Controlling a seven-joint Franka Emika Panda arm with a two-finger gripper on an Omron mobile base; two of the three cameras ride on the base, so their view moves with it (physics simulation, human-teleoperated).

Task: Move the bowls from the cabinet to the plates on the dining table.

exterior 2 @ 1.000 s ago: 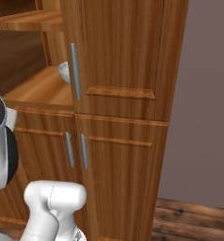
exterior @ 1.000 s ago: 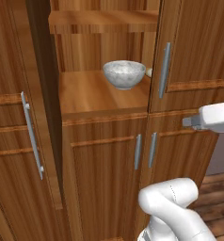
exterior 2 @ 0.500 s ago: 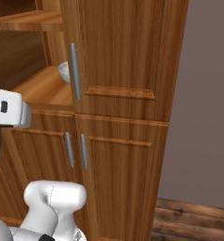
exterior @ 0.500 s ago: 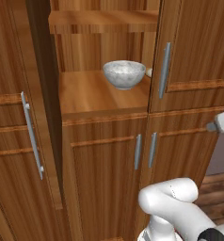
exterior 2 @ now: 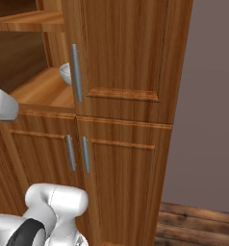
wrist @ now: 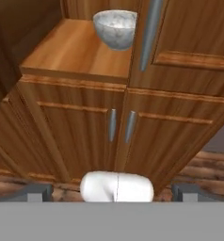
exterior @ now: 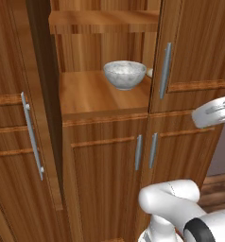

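On the cabinet (exterior: 105, 156) shelf sits the grey bowl (exterior: 125, 74). It looks hard, smooth and breakable; grab its rim. The pincer (wrist: 111, 192) is wide apart, holding nothing, far off.

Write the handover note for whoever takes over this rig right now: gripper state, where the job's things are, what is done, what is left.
Gripper: open, holding nothing, short of the cabinet.
Marbled bowl: on the open shelf, by the shut right door's handle. A pale edge behind that door could be the second bowl; cannot tell.
Done: left door is open. No bowl moved yet.
Left: reach in, take each bowl, carry it to a plate on the dining table.
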